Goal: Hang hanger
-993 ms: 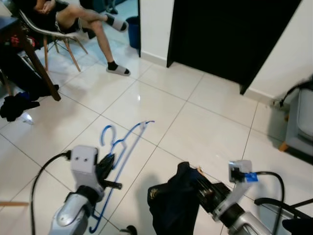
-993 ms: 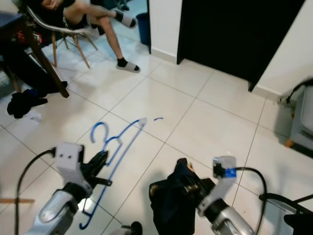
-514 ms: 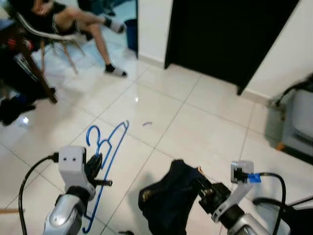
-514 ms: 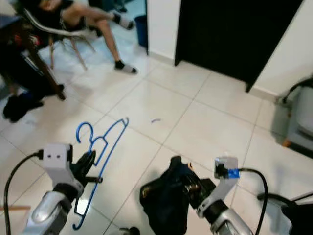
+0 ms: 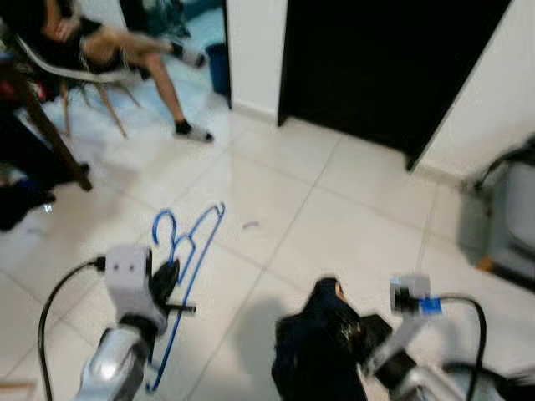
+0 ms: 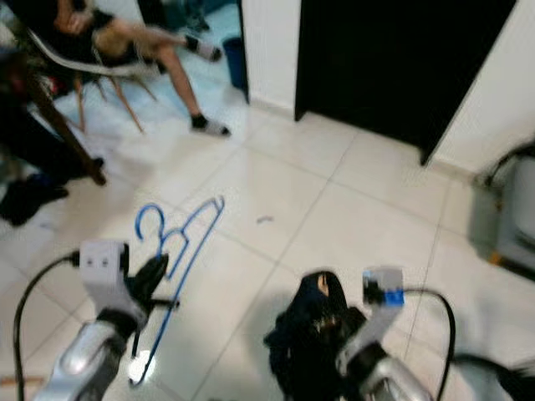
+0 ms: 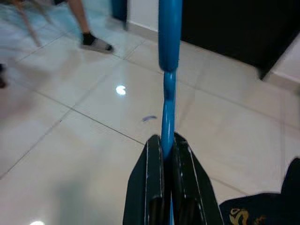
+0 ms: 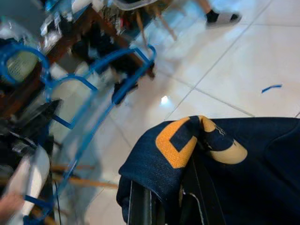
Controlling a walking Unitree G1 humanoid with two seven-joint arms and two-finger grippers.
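Note:
A blue wire hanger (image 5: 189,246) hangs upright over the tiled floor, and my left gripper (image 5: 165,280) is shut on the base of its hook. In the left wrist view the two black fingers (image 7: 153,187) clamp the blue hanger (image 7: 168,51) between them. My right gripper (image 5: 359,341) is shut on a bunched dark navy garment (image 5: 316,355) with an orange print (image 8: 213,152), held low to the right of the hanger. The garment covers most of the right fingers. The right wrist view also catches the blue hanger (image 8: 93,91) beside the left arm.
A person (image 5: 100,42) sits on a chair (image 5: 79,79) at the far left, one foot on the floor. A dark doorway (image 5: 384,58) lies ahead. A grey seat (image 5: 506,217) stands at the right. Dark clothes (image 5: 17,205) and a small blue scrap (image 5: 251,224) lie on the tiles.
The whole picture has shifted and blurred, so the camera has moved. Both grippers keep their hold. The garment now sits a little further right, more bunched under my right gripper.

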